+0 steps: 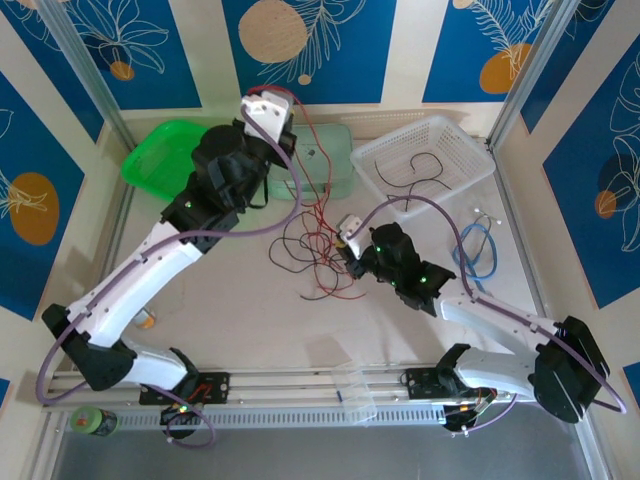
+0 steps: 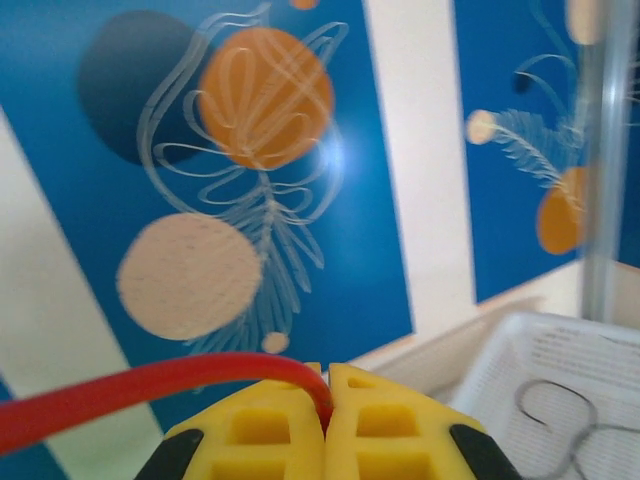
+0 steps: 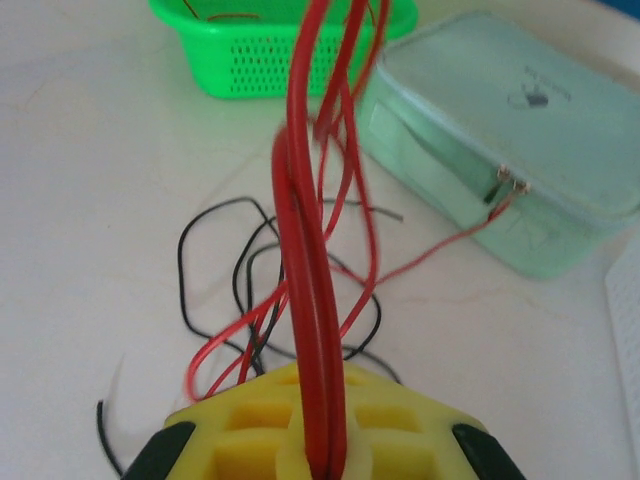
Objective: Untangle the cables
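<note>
At table (image 1: pixel 230 300) centre: cables (image 1: pixel 315 250) in loose red-black tangle, strands running up to left gripper. Left gripper (image 2: pixel 327 395) pinching one red strand. Right gripper (image 3: pixel 320 455) pinching several red strands beside heap. Wires likely light, limp, curly, snag-prone. Best to grip single strand close to knot.

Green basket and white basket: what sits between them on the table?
In the top view, a pale green zipped case lies between the green basket and the white basket, partly hidden under the left arm.
</note>
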`<move>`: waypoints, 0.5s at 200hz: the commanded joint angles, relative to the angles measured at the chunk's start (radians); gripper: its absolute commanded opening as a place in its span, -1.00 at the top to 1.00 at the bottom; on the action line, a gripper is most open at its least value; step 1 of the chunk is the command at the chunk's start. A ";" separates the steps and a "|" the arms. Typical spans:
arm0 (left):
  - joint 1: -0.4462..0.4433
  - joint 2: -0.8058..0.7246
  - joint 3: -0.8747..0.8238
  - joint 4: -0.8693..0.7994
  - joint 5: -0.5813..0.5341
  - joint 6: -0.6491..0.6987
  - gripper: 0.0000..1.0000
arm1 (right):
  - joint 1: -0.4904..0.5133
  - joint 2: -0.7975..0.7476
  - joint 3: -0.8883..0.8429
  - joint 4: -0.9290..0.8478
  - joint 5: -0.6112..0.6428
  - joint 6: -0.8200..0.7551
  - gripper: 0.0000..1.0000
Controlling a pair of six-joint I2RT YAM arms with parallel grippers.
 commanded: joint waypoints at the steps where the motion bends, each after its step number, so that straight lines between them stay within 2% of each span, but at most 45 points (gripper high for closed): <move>1: 0.077 0.036 0.092 0.034 -0.041 0.025 1.00 | 0.007 -0.026 -0.057 -0.068 0.053 0.133 1.00; 52: 0.185 0.051 0.173 0.027 0.000 -0.012 1.00 | -0.006 -0.037 -0.096 -0.135 0.118 0.274 1.00; 100: 0.231 -0.009 0.178 0.028 -0.004 0.010 1.00 | -0.138 0.035 -0.026 -0.234 0.081 0.383 1.00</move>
